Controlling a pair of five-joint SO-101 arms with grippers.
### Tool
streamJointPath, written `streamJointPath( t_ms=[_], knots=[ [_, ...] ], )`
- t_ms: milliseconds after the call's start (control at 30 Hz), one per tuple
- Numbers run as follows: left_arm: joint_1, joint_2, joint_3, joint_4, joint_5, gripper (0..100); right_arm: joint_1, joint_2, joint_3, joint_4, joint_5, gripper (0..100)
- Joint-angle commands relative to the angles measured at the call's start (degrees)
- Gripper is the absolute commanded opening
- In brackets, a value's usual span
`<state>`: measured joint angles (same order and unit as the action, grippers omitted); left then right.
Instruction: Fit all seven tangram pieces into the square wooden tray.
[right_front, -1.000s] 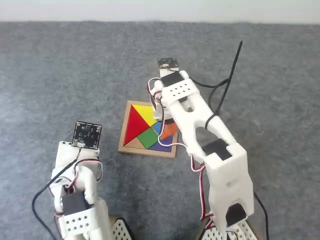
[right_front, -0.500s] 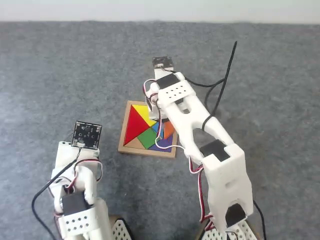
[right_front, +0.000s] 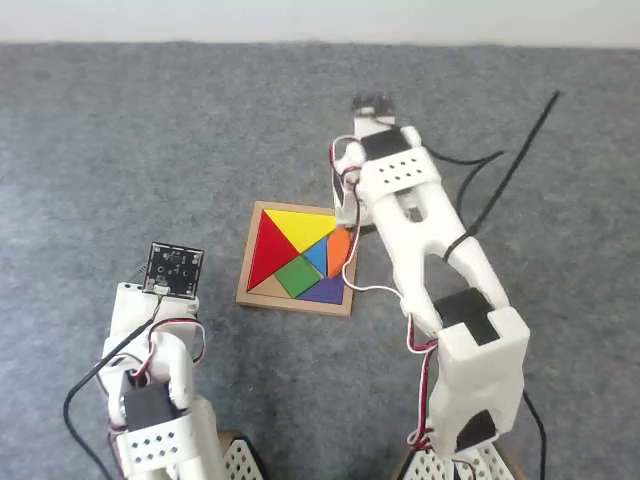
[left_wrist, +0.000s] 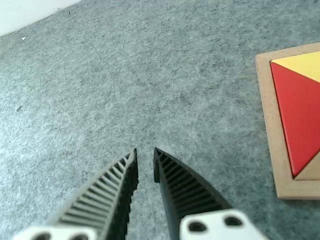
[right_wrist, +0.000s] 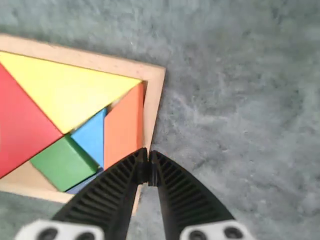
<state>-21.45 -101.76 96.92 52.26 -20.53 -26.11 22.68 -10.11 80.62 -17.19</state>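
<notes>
Seemingly near done: coloured pieces (right_front: 272, 250) filling tray (right_front: 246, 264), tan corner (right_front: 263, 287) unclear. Right gripper (right_wrist: 148, 154) pressed together beside tray; left gripper (left_wrist: 144, 153) barely parted, empty.

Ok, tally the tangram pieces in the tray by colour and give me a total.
yellow piece: 1
red piece: 1
green piece: 1
blue piece: 1
orange piece: 1
purple piece: 1
tan triangle: 1, though it may be bare floor of the tray
Total: 7, or 6 if the tan patch is no piece
</notes>
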Motion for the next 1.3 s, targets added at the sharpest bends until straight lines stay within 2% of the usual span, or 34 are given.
streamJointPath(
  t_ms=[0,100,233,467,667,800,967,1100,1267],
  knots=[
    [-0.2,-0.8,-0.8,-1.5,-0.3,5,-3.8,1.0,2.8,-5.2,0.8,0.8],
    [-0.2,-0.8,-0.8,-1.5,-0.3,5,-5.5,3.4,3.5,-9.0,0.8,0.8],
    [-0.2,-0.8,-0.8,-1.5,-0.3,5,-4.0,5.2,3.1,-10.2,0.9,0.8],
    [-0.2,-0.8,-0.8,-1.8,-0.3,5,1.3,-6.7,-2.9,5.3,1.3,0.8],
    [-0.2,-0.8,-1.0,-1.8,-0.2,5,10.8,-25.8,0.3,14.0,8.7,0.8],
    [1.1,-0.8,-2.2,-1.4,2.5,5,15.7,-41.0,16.7,10.9,16.1,0.8],
    [1.6,-0.8,-2.5,-1.8,5.2,5,22.3,-60.1,48.8,-3.6,21.8,0.8],
    [5.1,-0.8,-1.1,-1.8,5.8,6,27.1,-76.0,70.2,-15.3,28.9,0.9],
    [5.7,-0.7,-0.4,-1.1,6.3,6,28.4,-94.9,87.6,-19.1,30.2,0.9]
  ],
)
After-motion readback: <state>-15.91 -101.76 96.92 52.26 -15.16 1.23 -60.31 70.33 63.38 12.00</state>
